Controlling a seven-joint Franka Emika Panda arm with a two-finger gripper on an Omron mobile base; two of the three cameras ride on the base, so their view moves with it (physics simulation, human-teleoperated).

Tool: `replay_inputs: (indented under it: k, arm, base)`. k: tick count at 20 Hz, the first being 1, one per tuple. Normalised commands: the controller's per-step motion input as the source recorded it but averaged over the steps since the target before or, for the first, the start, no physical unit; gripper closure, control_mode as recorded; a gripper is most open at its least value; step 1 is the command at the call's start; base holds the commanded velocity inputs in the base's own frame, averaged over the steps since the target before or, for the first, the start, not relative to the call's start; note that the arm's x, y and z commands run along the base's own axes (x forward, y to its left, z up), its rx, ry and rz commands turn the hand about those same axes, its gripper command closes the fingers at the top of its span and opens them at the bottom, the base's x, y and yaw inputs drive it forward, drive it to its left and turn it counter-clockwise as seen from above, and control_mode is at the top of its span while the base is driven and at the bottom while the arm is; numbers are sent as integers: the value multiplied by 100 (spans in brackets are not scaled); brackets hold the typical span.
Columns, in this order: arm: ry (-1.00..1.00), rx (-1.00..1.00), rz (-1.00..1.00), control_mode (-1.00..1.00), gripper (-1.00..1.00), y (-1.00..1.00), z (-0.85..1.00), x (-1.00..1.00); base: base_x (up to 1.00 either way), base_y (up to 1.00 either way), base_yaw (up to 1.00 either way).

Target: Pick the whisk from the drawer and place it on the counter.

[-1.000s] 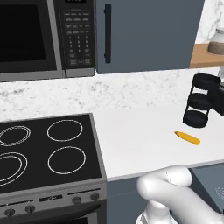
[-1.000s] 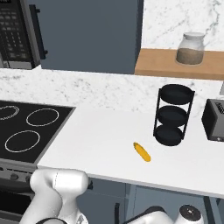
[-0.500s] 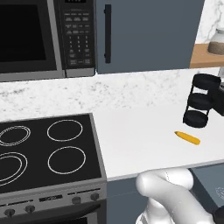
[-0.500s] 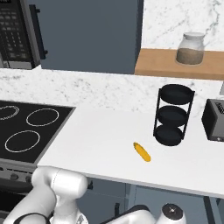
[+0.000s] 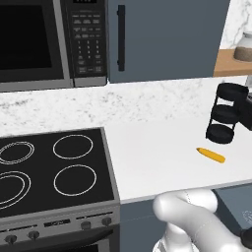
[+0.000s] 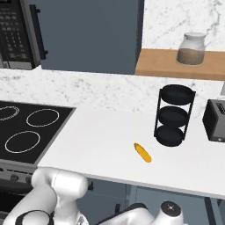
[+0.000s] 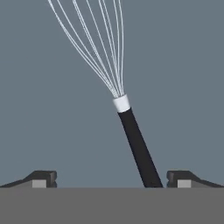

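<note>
Reaching: the gripper (image 7: 111,180) is down inside the drawer (image 7: 39,109), jaws spread wide and grasping nothing, one dark fingertip low at the left of the hand view and the other low at the right.
Left fingertip: well apart from the handle, with bare blue-grey drawer floor between them.
Whisk: the whisk (image 7: 131,131) lies flat on the drawer floor ahead of the gripper, not yet lifted.
Long axis: it runs away from the hand and leans a little, black handle near the gripper, white collar midway, silver wire head fanning out toward the far upper left.
Key relation: the handle end sits between the fingertips but off centre, just beside the right one; whether it touches that tip I cannot tell.
Next move, as a judgement: shift slightly toward the right fingertip's side to centre the handle, then close across it, since the jaws already stand crosswise to the axis.
Desk: the white desk (image 5: 162,157) above the drawer has open room left of the yellow-orange oblong item (image 5: 211,155) and black tiered rack (image 5: 225,114) for the set-down.
</note>
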Motion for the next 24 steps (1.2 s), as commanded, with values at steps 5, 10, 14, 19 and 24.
replay_inputs:
  k: [5,10,14,19,24]
  arm:
    - [8,10,1,-100,-100,-1,-27,38]
    - [7,10,0,-100,-100,-15,-33,4]
    - [2,10,0,-100,-100,-29,-26,0]
    - [2,9,0,-100,-100,-40,-18,0]
    - [2,4,0,-100,-100,-22,-30,0]
  base:
    - [0,0,0]
    - [0,0,0]
    - [0,0,0]
    - [0,0,0]
    - [0,0,0]
